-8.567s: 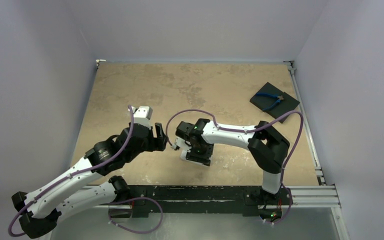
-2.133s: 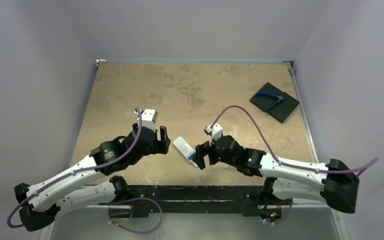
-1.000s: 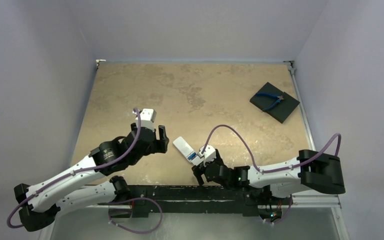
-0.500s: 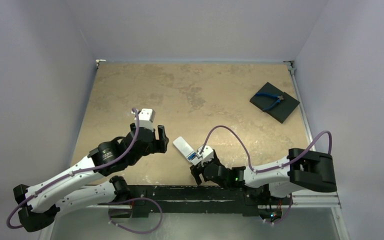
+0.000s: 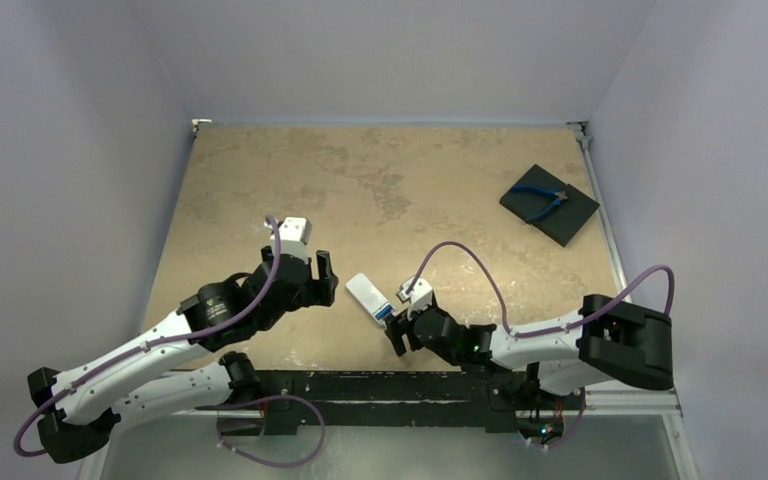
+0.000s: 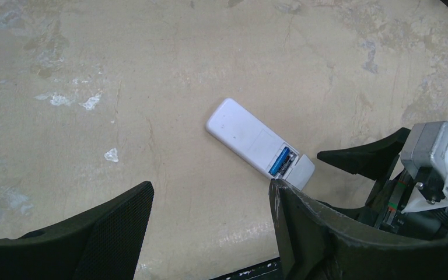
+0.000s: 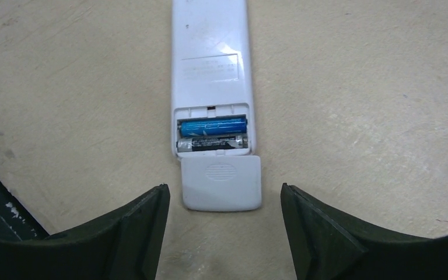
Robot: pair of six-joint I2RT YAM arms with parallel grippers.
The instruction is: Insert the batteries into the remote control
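Observation:
The white remote control lies back up on the table, also in the top view and the left wrist view. Its battery bay is uncovered. The blue battery and the dark battery lie side by side in the bay. The white battery cover lies flat against the bay's near end. My right gripper is open and empty, low over the table, jaws to either side of the cover. My left gripper is open and empty, left of the remote.
A black square pad with blue-handled pliers on it lies at the far right. The black front rail runs along the table's near edge, just behind my right gripper.
My right gripper has drawn back toward the near edge from the remote, swung low, and now sits a little closer to the cover than half a second ago. The left arm stays still.

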